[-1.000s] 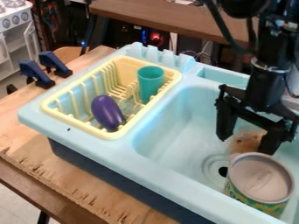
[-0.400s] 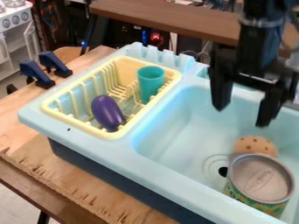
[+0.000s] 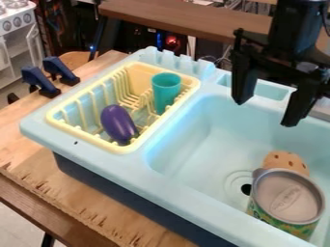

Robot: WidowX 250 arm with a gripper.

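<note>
The black gripper (image 3: 264, 115) hangs at the upper right over the back of the light blue sink (image 3: 193, 130), its fingers spread wide with nothing between them. Below it in the basin lies a round tan cookie-like thing (image 3: 287, 161) with dark spots, partly hidden behind a can. That can (image 3: 288, 197) stands upright at the basin's front right, with a greyish lid and a green patterned side. Left of the basin, a yellow dish rack (image 3: 119, 147) holds a purple eggplant (image 3: 118, 123) and an upright teal cup (image 3: 166, 90).
A drain (image 3: 246, 189) lies left of the can. Dark blue clamps (image 3: 40, 81) grip the wooden table (image 3: 38, 166) at the left. Behind the sink runs a brown tabletop (image 3: 184, 18), and a toy stove (image 3: 18, 24) stands at the far upper left.
The gripper has risen from low beside the tan thing, up and toward the back of the sink, still empty. The tan thing has shifted slightly in the basin.
</note>
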